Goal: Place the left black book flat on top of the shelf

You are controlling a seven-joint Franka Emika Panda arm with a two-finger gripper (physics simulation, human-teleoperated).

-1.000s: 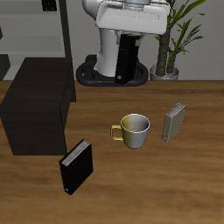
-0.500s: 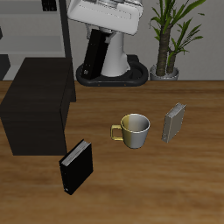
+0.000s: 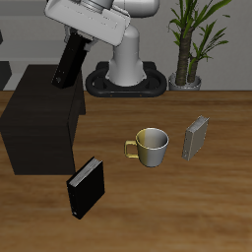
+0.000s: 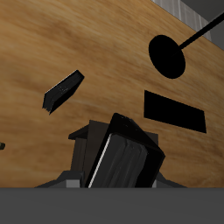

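The claw (image 3: 75, 39) is clamped on the left black book (image 3: 68, 62), which hangs tilted in the air over the back edge of the shelf (image 3: 39, 116) (the big matte black box on the worktop (image 3: 197, 212)), not yet touching its flat top. This looks like the carry step, nearly done. The next move likely calls for turning the book flat, lowering it onto the top, then letting go; the second black book (image 3: 86, 187) stands untouched near the front edge.
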